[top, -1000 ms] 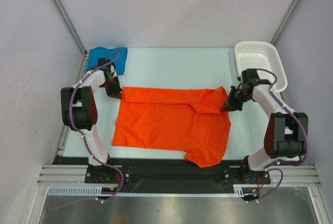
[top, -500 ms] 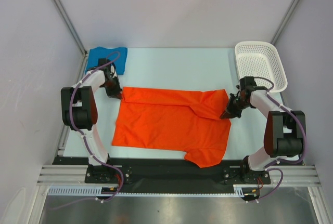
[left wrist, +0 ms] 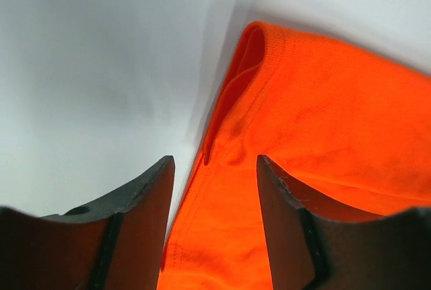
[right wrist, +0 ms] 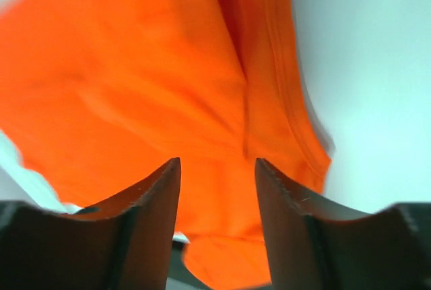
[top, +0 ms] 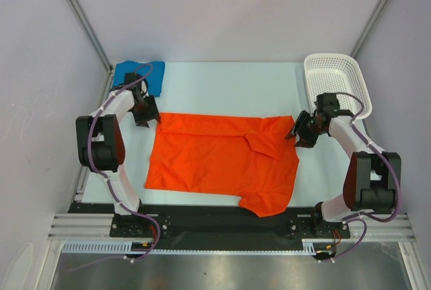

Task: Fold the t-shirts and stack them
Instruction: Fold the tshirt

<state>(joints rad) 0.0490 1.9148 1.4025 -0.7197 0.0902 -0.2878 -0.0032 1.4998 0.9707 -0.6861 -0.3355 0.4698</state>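
An orange-red t-shirt [top: 222, 159] lies spread on the table, its far edge folded over toward the near side. A blue t-shirt [top: 138, 75] lies folded at the far left corner. My left gripper [top: 153, 119] stands open at the orange shirt's far left corner; in the left wrist view the shirt's hem [left wrist: 222, 189] runs between the parted fingers [left wrist: 145, 202], loose. My right gripper [top: 297, 135] stands open at the shirt's far right sleeve; the right wrist view shows orange cloth [right wrist: 202, 101] lying beyond its spread fingers [right wrist: 283, 202].
A white perforated basket [top: 337, 81] stands at the far right, just behind my right arm. Grey walls close the table on three sides. A black rail [top: 215, 219] runs along the near edge under the shirt's lower sleeve.
Both grippers were shut on the shirt's far corners and have let go; the jaws now stand apart. The cloth has settled flat, and the right gripper has drawn back slightly to the right.
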